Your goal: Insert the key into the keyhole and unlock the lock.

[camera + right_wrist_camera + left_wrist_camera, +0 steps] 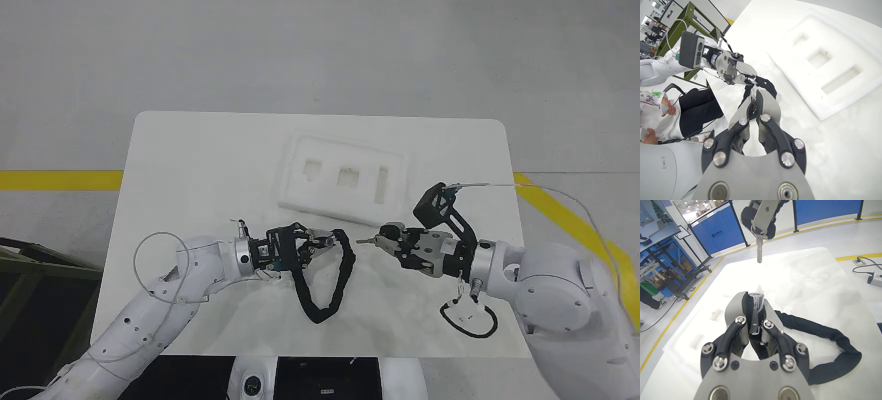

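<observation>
My left gripper (pixel 755 303) is shut on a chrome lock cylinder (pixel 757 298), its keyhole facing outward. The lock's black cable loop (pixel 829 336) hangs from it above the white table (pixel 200 170). My right gripper (pixel 754 96) is shut on a silver key (pixel 759 251), whose blade points at the keyhole across a short gap, roughly in line with it. From above, the left gripper (pixel 300 243) and right gripper (pixel 385 240) face each other near the table's middle, key (pixel 365 240) between them.
A white foam tray (pixel 345 175) with three recesses lies behind the grippers toward the table's back. A small black cord loop (pixel 468 318) hangs from the right arm near the front edge. Bare tabletop stretches to the left and the far right.
</observation>
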Robot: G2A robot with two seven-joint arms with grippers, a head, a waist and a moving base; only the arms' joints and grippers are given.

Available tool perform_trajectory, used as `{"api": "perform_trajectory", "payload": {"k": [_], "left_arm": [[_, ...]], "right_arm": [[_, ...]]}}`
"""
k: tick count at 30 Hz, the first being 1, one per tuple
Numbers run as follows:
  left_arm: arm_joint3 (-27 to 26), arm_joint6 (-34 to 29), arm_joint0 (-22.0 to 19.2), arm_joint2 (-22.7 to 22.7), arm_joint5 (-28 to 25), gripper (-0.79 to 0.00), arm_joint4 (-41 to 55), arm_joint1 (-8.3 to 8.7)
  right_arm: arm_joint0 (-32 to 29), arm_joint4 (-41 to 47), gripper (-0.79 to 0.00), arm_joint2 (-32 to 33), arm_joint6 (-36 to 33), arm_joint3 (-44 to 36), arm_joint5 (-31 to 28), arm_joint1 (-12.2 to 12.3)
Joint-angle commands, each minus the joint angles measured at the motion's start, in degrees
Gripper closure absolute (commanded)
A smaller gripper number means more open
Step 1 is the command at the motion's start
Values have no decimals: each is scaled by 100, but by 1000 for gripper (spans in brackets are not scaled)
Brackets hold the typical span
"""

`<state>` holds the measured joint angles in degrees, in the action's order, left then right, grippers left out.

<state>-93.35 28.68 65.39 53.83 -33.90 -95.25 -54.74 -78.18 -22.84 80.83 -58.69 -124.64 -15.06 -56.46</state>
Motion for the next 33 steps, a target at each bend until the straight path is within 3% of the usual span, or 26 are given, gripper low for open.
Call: {"api": "perform_trajectory", "payload": {"k": [1,11,21,33], "left_arm": [[1,-25,19,-19,183,0,21,-24],[-7,-120,50,-37,424,0,-82,-53],[-26,-261,92,18,588,0,-86,-64],[454,905,-82,-214,706,0,-370,-174]], "right_arm": [[14,-93,0,-81,-6,-60,98,0],[152,-1080,0,-524,-46,-604,939,-8],[103,-1052,0,-514,111,-578,935,-12],[416,-1977,0,-1201,-222,-1000,1376,-48]]}}
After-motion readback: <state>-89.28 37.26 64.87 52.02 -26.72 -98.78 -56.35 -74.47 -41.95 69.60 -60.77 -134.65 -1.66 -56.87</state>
